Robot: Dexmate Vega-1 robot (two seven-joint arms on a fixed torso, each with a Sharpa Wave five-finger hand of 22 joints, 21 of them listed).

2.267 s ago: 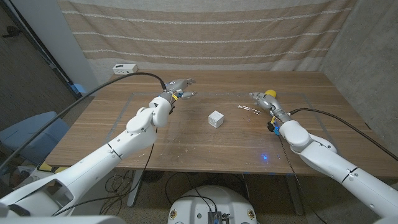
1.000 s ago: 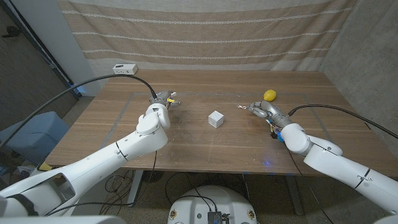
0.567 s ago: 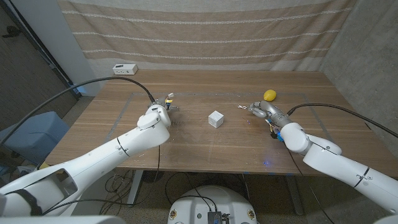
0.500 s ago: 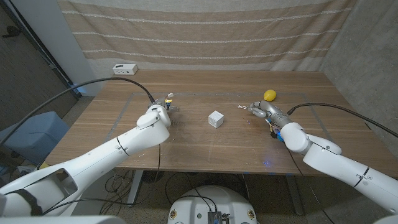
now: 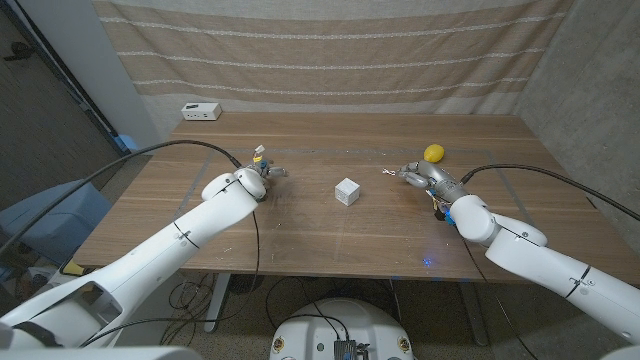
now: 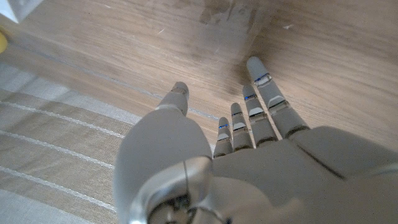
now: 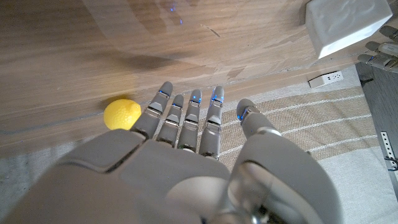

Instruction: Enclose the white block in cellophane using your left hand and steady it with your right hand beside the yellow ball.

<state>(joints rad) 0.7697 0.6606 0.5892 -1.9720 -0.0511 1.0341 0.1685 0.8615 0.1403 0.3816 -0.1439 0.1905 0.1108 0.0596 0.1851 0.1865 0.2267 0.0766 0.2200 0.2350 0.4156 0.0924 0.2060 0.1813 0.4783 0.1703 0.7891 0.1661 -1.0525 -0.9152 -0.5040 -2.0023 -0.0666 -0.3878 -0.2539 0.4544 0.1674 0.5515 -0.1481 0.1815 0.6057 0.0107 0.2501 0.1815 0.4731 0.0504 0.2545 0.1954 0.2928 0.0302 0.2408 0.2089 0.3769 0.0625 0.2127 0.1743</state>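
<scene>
One white block [image 5: 347, 191] and one yellow ball [image 5: 433, 153] sit on the desk [image 5: 320, 235]; left robot hand [image 5: 262, 169] and right robot hand [image 5: 417, 174] are both spread, holding nothing.

A small white block [image 5: 347, 191] sits near the middle of the wooden counter [image 5: 300, 230], resting on one face with its edges turned slightly off the counter's lines, with a raised pattern on its sides. A clear piece of cellophane lies crumpled by the right hand's fingertips; how far it reaches cannot be told. The yellow ball [image 5: 433, 153] rests toward the far right of the counter, well apart from the block. From the right wrist view the ball [image 7: 121, 114] appears round and matte and the block [image 7: 346, 23] pale and sharp-cornered.
</scene>
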